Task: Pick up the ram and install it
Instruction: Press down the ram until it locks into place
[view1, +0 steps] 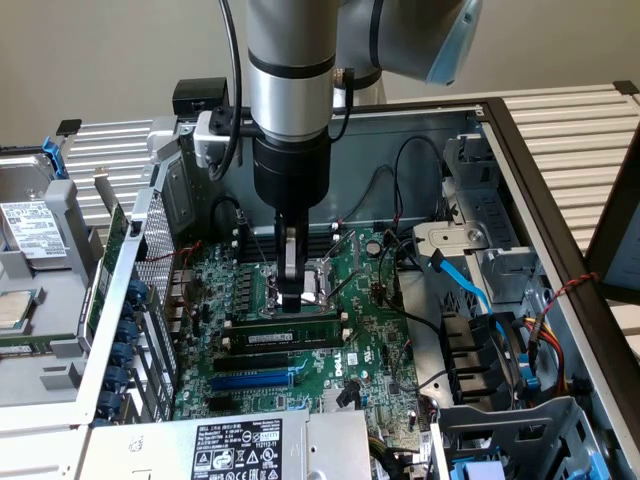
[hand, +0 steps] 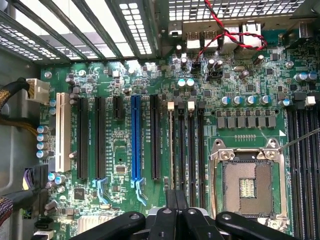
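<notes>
Exterior view: closed, empty gripper (view1: 290, 298) just above the top edge of the ram (view1: 300, 333), open room either side.

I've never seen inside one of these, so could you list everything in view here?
computer case: one, grey, open
circuit board: one, green, on the case floor
memory stick: one, green with white sticker, standing in a black slot
long slot: one, blue, near that stick
processor socket: one, silver, beside the stick
cable: one, blue, exterior view's right
twisted wires: one pair, red and black, board's edge
robot arm: one, silver and black, reaching down
claw: one, black, shut, just over the memory stick
</notes>
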